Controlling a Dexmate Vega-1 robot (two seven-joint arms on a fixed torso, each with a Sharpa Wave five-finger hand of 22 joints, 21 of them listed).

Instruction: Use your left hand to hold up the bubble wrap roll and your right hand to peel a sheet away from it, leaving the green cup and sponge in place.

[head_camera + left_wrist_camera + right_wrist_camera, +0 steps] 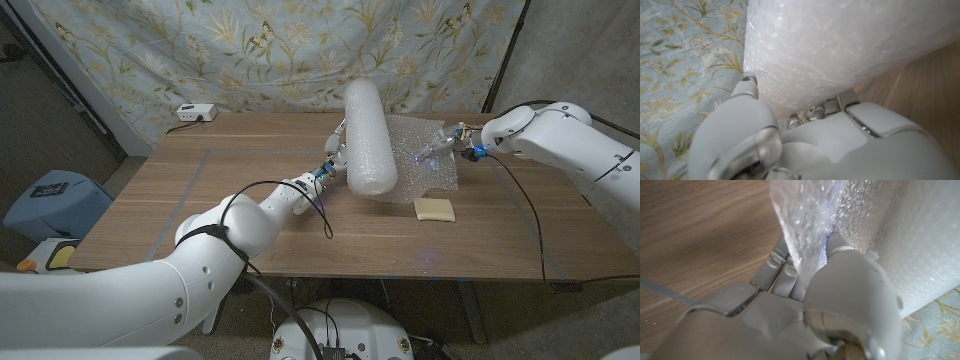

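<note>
The white bubble wrap roll (369,137) stands tilted on the middle of the table, held up by my left hand (333,155), which presses open against its left side. The left wrist view shows that hand (805,140) pressed against the roll (850,45). A loose sheet (425,150) runs from the roll to the right. My right hand (447,143) pinches the sheet's far edge. In the right wrist view the sheet (807,215) passes between that hand's fingers (785,270), with the roll (925,245) close beside. A pale yellow sponge (434,209) lies just in front of the sheet.
A white box with a cable (196,113) sits at the table's (200,200) back left corner. A floral cloth (250,50) hangs behind the table. A blue bin (50,200) stands on the floor to the left.
</note>
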